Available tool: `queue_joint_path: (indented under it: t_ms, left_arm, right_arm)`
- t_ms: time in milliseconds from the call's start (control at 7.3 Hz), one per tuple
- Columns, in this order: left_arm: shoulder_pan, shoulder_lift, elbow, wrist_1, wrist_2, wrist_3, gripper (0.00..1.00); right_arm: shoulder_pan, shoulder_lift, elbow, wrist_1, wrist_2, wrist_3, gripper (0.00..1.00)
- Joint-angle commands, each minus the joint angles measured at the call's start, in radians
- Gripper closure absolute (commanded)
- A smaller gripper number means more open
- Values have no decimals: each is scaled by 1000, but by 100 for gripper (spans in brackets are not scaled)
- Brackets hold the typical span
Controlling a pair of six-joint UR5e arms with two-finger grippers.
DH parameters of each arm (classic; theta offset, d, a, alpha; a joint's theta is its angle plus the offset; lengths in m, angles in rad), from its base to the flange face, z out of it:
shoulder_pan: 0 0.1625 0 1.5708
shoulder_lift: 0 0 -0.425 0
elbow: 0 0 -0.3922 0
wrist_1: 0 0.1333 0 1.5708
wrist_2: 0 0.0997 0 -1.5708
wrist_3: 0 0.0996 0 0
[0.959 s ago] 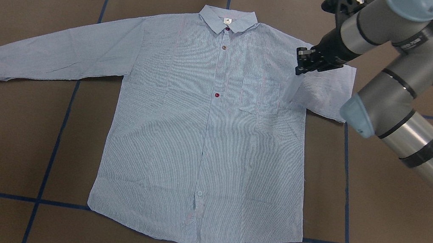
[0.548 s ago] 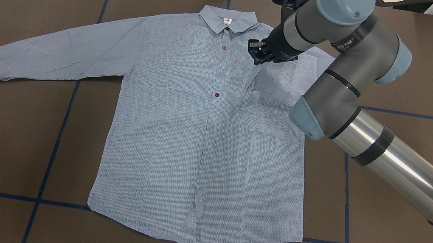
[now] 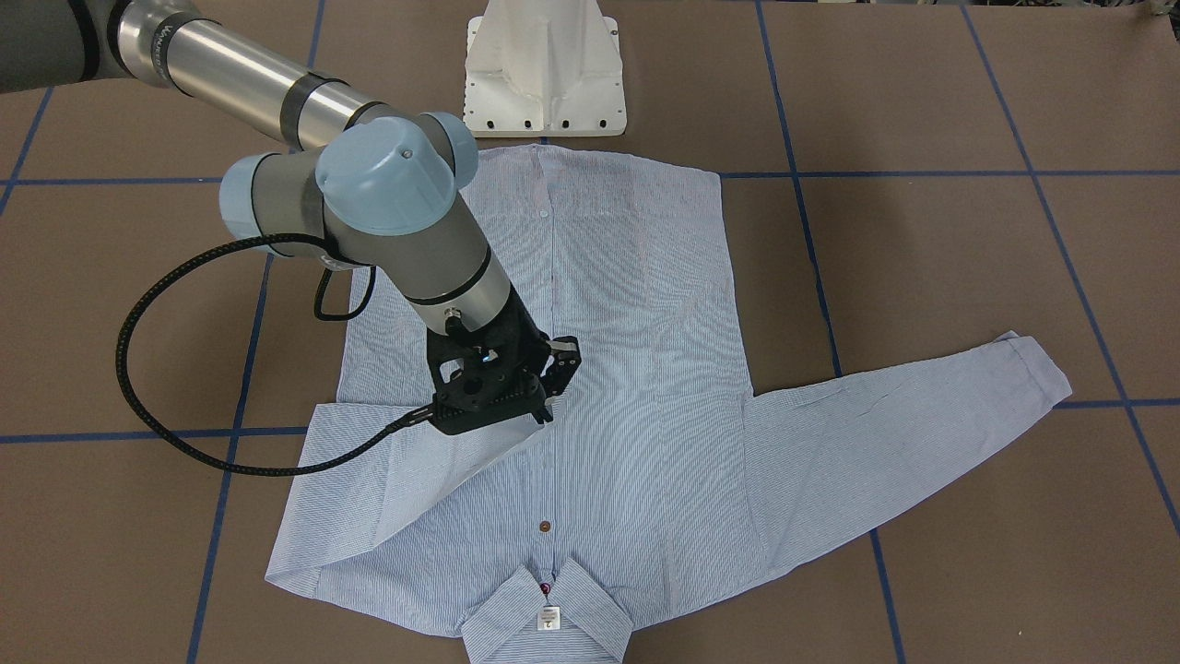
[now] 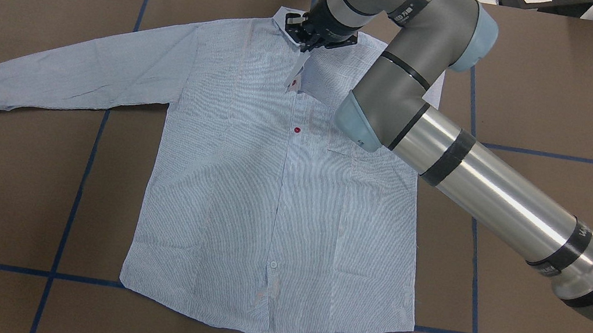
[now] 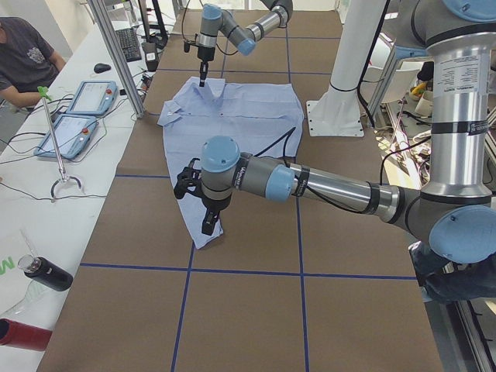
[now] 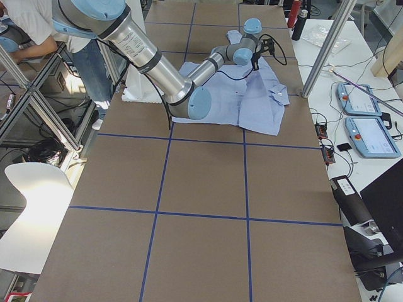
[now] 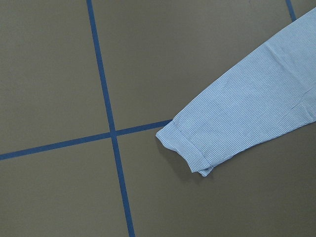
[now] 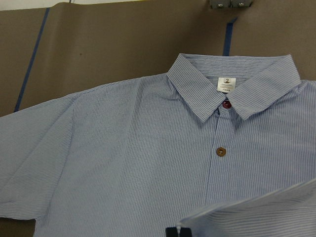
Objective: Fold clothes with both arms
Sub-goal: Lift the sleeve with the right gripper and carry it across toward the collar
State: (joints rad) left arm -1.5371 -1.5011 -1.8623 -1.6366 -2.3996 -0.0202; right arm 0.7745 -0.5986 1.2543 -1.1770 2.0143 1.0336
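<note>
Overhead exterior: right jaws seemingly clamped on shirt cuff (image 4: 297, 75) beside collar (image 8: 197, 96); left jaws' state unclear.

Robotics laboratory: two tubular industrial arms, the left arm (image 5: 325, 182) and the right arm (image 4: 476, 181), reach over a wide table (image 4: 7, 176) covered in brown sheeting and ruled into squares with blue tape (image 4: 74, 204). A white pedestal (image 3: 544, 69) is bolted at one long edge. Beyond the opposite edge, aluminium posts (image 5: 116, 54) frame a white bench (image 5: 15, 225) carrying two teach pendants (image 6: 373, 136) and a keyboard (image 5: 128, 44), with a person (image 5: 23, 54) seated there.
</note>
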Motion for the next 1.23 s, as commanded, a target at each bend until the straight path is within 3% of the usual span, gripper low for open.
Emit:
queue_joint_path:
  t_ms: [0,685,1096]
  left_arm:
    - [-1,1,0,0,2,0,0]
    - [-2,1,3,0,4,0,0]
    - [-2,2,11,0,4,0,0]
  right_arm:
    - [-29,60,-103,84,-32,-1,100]
    - [-90,172,-262,128,-94,-3,100]
    - [-121,178,-269,187,-95,-3,100]
